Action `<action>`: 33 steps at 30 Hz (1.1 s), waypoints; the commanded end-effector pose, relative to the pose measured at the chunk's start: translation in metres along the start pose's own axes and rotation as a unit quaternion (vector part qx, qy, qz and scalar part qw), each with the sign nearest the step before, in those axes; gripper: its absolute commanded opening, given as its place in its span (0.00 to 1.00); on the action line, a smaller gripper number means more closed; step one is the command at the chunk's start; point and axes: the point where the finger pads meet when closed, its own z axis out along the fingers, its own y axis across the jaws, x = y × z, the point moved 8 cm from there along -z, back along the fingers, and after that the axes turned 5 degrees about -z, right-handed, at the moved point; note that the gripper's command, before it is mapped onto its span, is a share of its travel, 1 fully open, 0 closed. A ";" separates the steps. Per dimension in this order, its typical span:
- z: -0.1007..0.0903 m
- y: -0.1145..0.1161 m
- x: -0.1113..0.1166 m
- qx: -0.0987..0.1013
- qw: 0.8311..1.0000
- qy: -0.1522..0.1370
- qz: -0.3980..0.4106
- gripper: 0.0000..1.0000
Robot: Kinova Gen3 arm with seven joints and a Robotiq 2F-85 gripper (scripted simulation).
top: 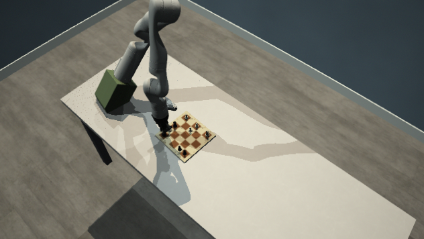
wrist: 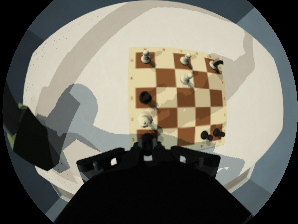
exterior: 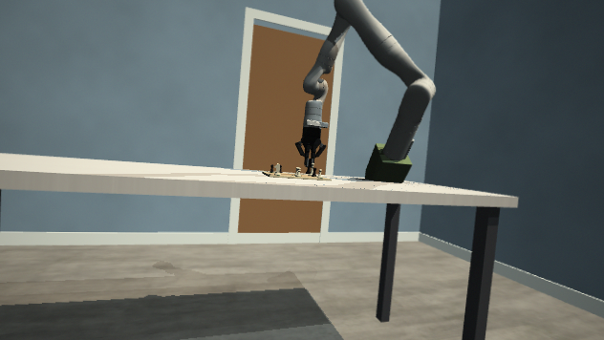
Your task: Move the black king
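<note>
The black king is a small dark piece, mostly hidden between the fingers, standing at the corner of the chessboard that lies nearest the robot's green base block. In the wrist view only a dark top shows at the board's near-left corner square, right at the fingertips; its finer shape cannot be made out. The gripper points straight down over that corner with its fingers drawn nearly together, clamped on the black king. Whether the piece's base touches the square cannot be told.

The board is a small brown-and-cream chequered square with a pale rim, lying flat on the table, towards the table end where the base block stands and well clear of the long edges. On it stand several other pieces, dark and light, scattered along its sides and one near the centre; all seem upright. The edge letters and digits are too small to read.
</note>
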 end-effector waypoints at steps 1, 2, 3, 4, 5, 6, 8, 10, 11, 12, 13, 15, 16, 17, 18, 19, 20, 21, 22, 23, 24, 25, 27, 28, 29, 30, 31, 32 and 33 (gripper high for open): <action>-0.001 0.000 0.000 -0.001 1.000 -0.001 0.000 0.00; -0.001 0.000 0.000 -0.001 1.000 -0.001 0.000 0.00; -0.001 0.000 0.000 -0.001 1.000 -0.001 0.000 0.00; -0.001 0.000 0.000 -0.001 1.000 -0.001 0.000 0.00; -0.001 0.000 0.000 -0.001 1.000 -0.001 0.000 0.00; -0.001 0.000 0.000 -0.001 1.000 -0.001 0.000 0.00; 0.000 0.000 0.000 -0.001 1.000 -0.001 0.000 0.00; 0.000 0.000 0.000 -0.001 1.000 -0.001 0.000 0.00; 0.000 0.000 0.000 -0.001 1.000 -0.001 0.000 0.00; 0.000 0.000 0.000 -0.001 1.000 -0.001 0.000 0.00; 0.000 0.000 0.000 -0.001 1.000 -0.001 0.000 0.00; 0.001 0.000 0.000 -0.001 1.000 -0.001 0.000 0.00; 0.001 0.000 0.000 -0.001 1.000 -0.001 0.000 0.00; 0.001 0.000 0.000 -0.001 1.000 -0.001 0.000 0.00; 0.001 0.000 0.000 -0.001 1.000 -0.001 0.000 0.00; 0.002 0.000 0.000 -0.001 1.000 -0.001 0.000 0.00; 0.002 0.000 0.000 -0.001 1.000 -0.001 0.000 0.00; 0.002 0.000 0.000 -0.001 1.000 -0.001 0.000 0.00; 0.002 0.000 0.000 -0.001 1.000 -0.001 0.000 0.00; 0.003 0.000 0.000 -0.001 1.000 -0.001 0.000 0.00; 0.003 0.000 0.000 -0.001 1.000 -0.001 0.000 0.00; 0.003 0.000 0.000 -0.001 1.000 -0.001 0.000 0.00; 0.003 0.000 0.000 -0.001 1.000 -0.001 0.000 0.00; 0.003 0.000 0.000 -0.001 1.000 -0.001 0.000 0.00; 0.003 0.000 0.000 -0.001 1.000 -0.001 0.000 0.00; 0.003 0.000 0.000 -0.001 1.000 -0.001 0.000 0.00; 0.003 0.000 0.000 -0.001 1.000 -0.001 0.000 0.00; 0.003 0.000 0.000 -0.001 1.000 -0.001 0.000 0.00; 0.003 0.000 0.000 -0.001 1.000 -0.001 0.000 0.00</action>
